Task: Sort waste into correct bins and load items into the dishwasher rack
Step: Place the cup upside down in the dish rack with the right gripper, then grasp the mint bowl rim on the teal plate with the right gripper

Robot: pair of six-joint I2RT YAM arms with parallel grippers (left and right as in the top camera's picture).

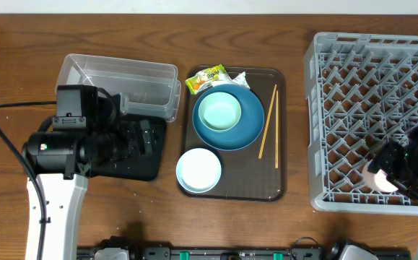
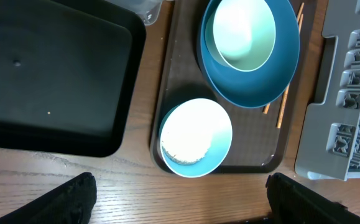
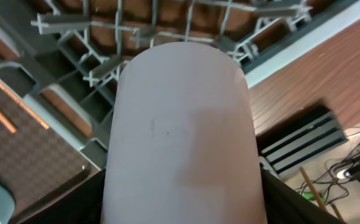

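Note:
My right gripper [image 1: 400,170] is opening around the small pink cup [image 1: 377,177] over the front of the grey dishwasher rack [image 1: 353,65]. The cup [image 3: 180,124] fills the right wrist view. My left gripper [image 2: 180,199] is open and empty, above the black tray [image 2: 49,81]. On the brown serving tray [image 1: 230,189] the mint-green bowl [image 1: 219,112] sits inside the blue bowl [image 1: 250,128]. The white bowl [image 1: 198,170] holds rice-like grains [image 2: 183,152]. Chopsticks [image 1: 268,130], the wrapper [image 1: 205,78] and the tissue [image 1: 239,78] lie there too.
The clear tub [image 1: 118,79] stands behind the black tray [image 1: 140,162] at the left, partly under my left arm. A few white specks [image 2: 49,112] lie on the black tray. The rack's corner [image 2: 347,93] is close to the serving tray's right edge.

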